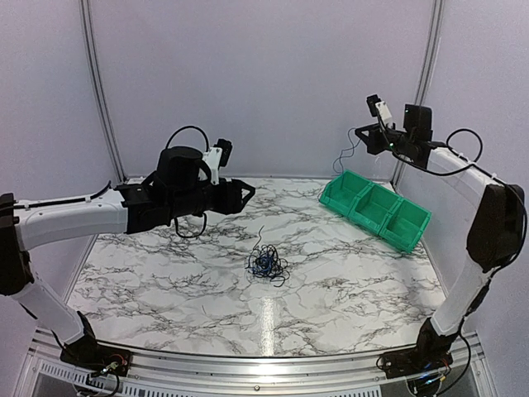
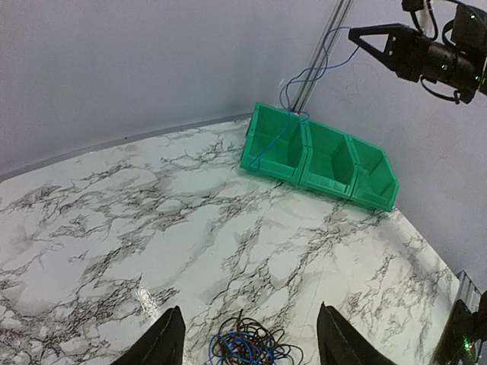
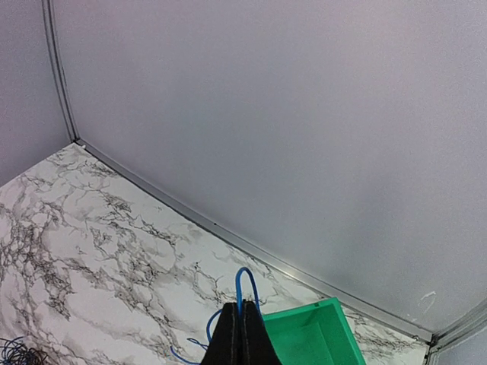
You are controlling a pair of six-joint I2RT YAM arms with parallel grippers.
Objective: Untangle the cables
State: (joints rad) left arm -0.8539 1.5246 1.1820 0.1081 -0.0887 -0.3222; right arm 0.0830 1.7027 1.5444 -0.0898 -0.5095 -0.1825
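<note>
The cables (image 1: 266,263) lie as a small wad of black loops round a blue coil on the marble table (image 1: 165,265), near its middle. My left gripper (image 1: 248,194) hovers open above and to the left of the cables. In the left wrist view the wad (image 2: 251,348) sits low between the two spread fingers (image 2: 163,342). High at the back right, my right gripper (image 1: 359,132) is shut on one thin blue cable (image 3: 245,277). This cable (image 2: 304,76) hangs down in loose curves into the left compartment of the green bin (image 2: 327,182).
A green three-compartment bin (image 1: 364,222) stands at the back right, angled toward the corner post (image 1: 426,66). Grey walls close the back and sides. The right arm (image 1: 488,223) rises along the right edge.
</note>
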